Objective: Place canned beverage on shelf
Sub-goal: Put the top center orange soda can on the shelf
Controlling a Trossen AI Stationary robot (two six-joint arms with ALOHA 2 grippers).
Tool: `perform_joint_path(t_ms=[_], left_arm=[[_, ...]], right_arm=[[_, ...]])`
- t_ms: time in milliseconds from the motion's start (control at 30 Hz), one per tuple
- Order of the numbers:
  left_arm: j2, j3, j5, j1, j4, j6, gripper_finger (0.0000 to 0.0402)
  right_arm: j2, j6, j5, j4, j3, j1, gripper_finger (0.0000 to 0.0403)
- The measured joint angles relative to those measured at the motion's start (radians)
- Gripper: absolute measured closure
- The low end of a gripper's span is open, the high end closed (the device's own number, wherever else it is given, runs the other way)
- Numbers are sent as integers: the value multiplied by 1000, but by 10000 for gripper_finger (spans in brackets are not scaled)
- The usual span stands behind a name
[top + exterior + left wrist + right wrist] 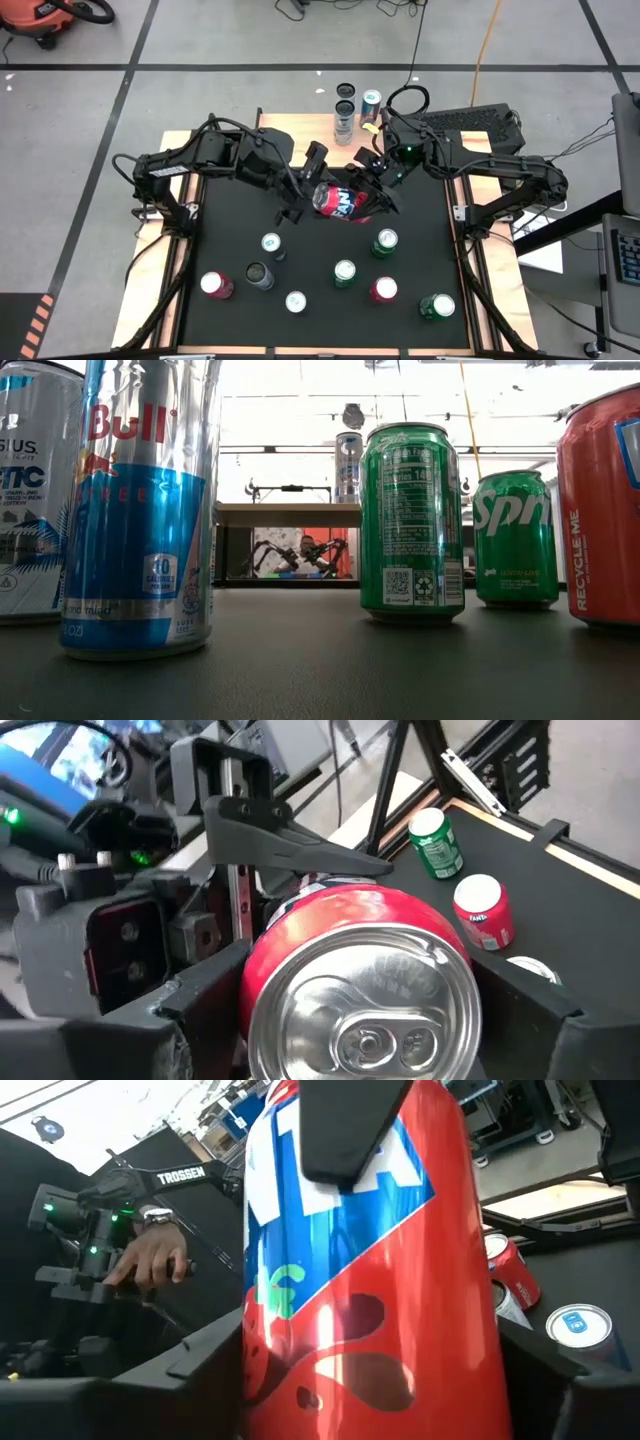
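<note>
While sideways, red can (338,201), between both claws

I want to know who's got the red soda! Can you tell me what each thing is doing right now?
red can, lying on its side between the two grippers
left gripper, shut on the red can
right gripper, at the red can's other end
shelf, three cans standing on it
table cans, eight, all upright

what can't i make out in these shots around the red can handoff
- Shelf front edge, high view: partly covered by both arms.
- Red can brand, right wrist view: the label is cropped.
- Left gripper and right gripper, low view: tiny, left of green can.
</note>
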Motion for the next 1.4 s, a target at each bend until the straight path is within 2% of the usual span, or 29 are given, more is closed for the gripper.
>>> perform_joint_path(t_ms=[200, 367, 900, 1067, 1300, 1400], left_arm=[[-3, 0, -68, -2, 13, -68, 50], [-3, 0, -82, -2, 14, -163, 25], [-59, -2, -214, 0, 22, -599, 20], [-63, -2, -242, 0, 26, -743, 20], [-63, -2, -254, -1, 85, -949, 20], [-63, -2, -294, -2, 138, -1009, 20]], right_arm=[[-2, -5, -4, 1, 0, -14, 117], [-8, -9, 1, 3, 0, -20, 117], [-71, -27, 52, 41, 0, -78, 117], [-99, -58, 116, 42, 0, -95, 117], [-156, -135, 280, 41, 0, -97, 117], [-178, -176, 355, 42, 0, -97, 117]])
